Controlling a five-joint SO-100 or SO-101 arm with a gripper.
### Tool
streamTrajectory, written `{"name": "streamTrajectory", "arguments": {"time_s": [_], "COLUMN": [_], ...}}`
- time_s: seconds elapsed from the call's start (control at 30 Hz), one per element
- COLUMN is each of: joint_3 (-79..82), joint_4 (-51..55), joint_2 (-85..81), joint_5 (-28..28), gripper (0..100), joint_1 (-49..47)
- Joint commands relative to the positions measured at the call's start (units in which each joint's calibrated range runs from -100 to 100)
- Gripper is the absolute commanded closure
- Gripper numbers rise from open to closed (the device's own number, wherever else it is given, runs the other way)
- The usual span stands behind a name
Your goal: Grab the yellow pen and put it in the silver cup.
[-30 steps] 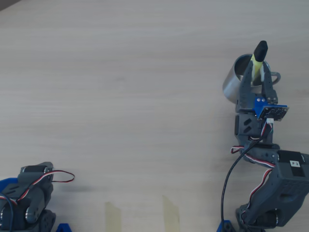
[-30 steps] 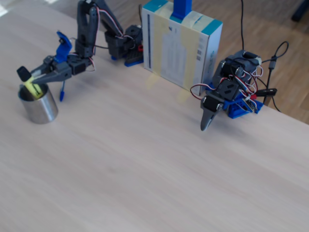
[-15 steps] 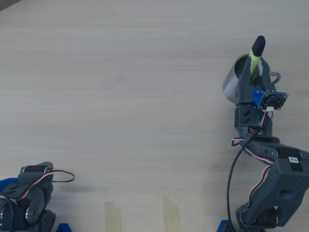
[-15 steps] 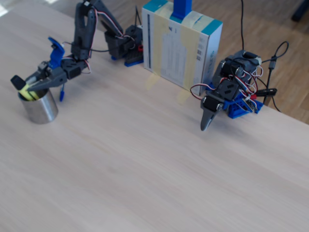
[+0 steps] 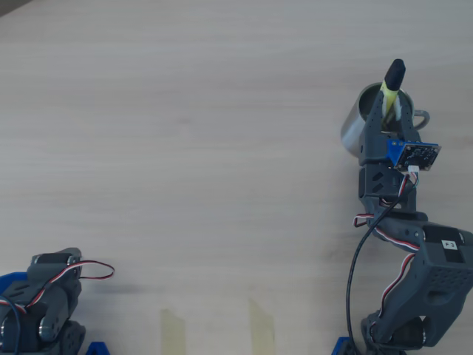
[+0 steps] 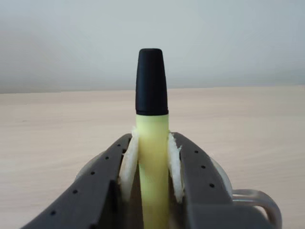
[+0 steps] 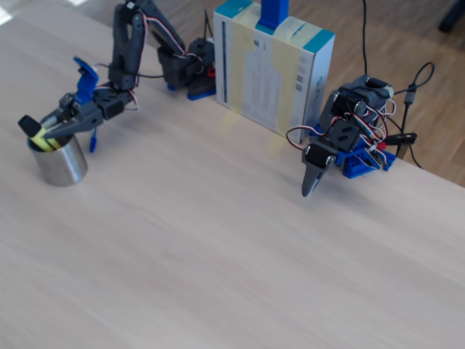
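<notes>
Silver cup (image 5: 353,127): we see it upright on the tabletop (image 5: 185,148), at about two o'clock in the overhead view and at nine o'clock in the fixed view (image 7: 59,163).
Yellow pen (image 5: 389,87): it hangs tilted over the cup's mouth, black cap outward past the rim; its lower end is inside.
Jaws: the gripper (image 6: 151,157) is clamped on the pen's yellow body, a pale pad pressed to each side.
Wrist view only: the pen (image 6: 152,157) stands straight between the dark fingers (image 6: 102,183), and the cup's loop handle (image 6: 259,205) peeks out at five o'clock.
Fixed view only: a cardboard box (image 7: 272,69) at twelve o'clock, a second arm (image 7: 341,142) folded down at three o'clock, and a thin blue pen (image 7: 93,137) just beside the cup, under the gripper (image 7: 49,129).
</notes>
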Motion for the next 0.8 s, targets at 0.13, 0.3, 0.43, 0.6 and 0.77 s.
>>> {"name": "streamTrajectory", "arguments": {"time_s": [0.13, 0.3, 0.43, 0.6, 0.77], "joint_3": [0.0, 0.0, 0.0, 0.0, 0.6], "joint_4": [0.2, 0.2, 0.2, 0.2, 5.7], "joint_2": [-1.1, -1.2, -1.2, -1.9, -4.9], "joint_5": [-0.4, -0.3, -0.3, -0.4, -0.8], "gripper": [76, 73, 64, 63, 63], "joint_1": [-0.4, -0.9, -1.8, -2.6, -2.7]}}
